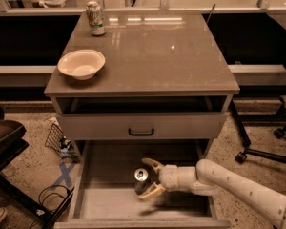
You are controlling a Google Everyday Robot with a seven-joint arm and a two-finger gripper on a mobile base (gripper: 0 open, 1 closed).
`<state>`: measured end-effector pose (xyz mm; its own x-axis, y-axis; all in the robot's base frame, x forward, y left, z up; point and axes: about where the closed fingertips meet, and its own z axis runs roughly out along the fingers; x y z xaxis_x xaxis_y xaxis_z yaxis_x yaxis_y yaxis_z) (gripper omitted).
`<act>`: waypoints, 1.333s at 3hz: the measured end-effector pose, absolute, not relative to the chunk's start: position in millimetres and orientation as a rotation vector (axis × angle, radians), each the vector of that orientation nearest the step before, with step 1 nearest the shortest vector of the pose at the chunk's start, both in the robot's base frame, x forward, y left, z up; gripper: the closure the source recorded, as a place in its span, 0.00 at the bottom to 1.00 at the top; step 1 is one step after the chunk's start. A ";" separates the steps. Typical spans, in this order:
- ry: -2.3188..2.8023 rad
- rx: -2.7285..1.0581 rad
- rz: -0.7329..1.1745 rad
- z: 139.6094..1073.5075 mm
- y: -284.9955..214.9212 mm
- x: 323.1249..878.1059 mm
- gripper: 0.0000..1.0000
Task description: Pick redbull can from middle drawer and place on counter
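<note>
The redbull can [141,179] stands upright on the floor of the open middle drawer [109,199], the lowest grey tray pulled out of the cabinet. My gripper [149,178] reaches in from the right on a white arm, open, with one finger [151,164] behind the can and the other [151,192] in front of it, so the can sits at the mouth of the fingers. The counter [171,51] is the glossy grey-brown top slab above.
A cream bowl [81,64] sits at the counter's left front and a green-and-white can [95,18] at its back left. The drawer with a black handle [141,132] is shut above the open one. An office chair base [262,151] stands at the right, a wire basket [57,142] at the left.
</note>
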<state>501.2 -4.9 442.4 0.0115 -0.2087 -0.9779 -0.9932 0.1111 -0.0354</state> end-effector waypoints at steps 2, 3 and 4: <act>1.347 -1.264 1.063 425.6 19.1 516.2 0.64; 1.362 -1.255 1.028 440.5 11.6 514.0 0.88; 1.419 -1.247 0.929 498.0 -17.5 499.5 1.00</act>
<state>499.5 -17.5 498.0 0.0200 -0.2232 -0.9746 -0.9825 0.1760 -0.0604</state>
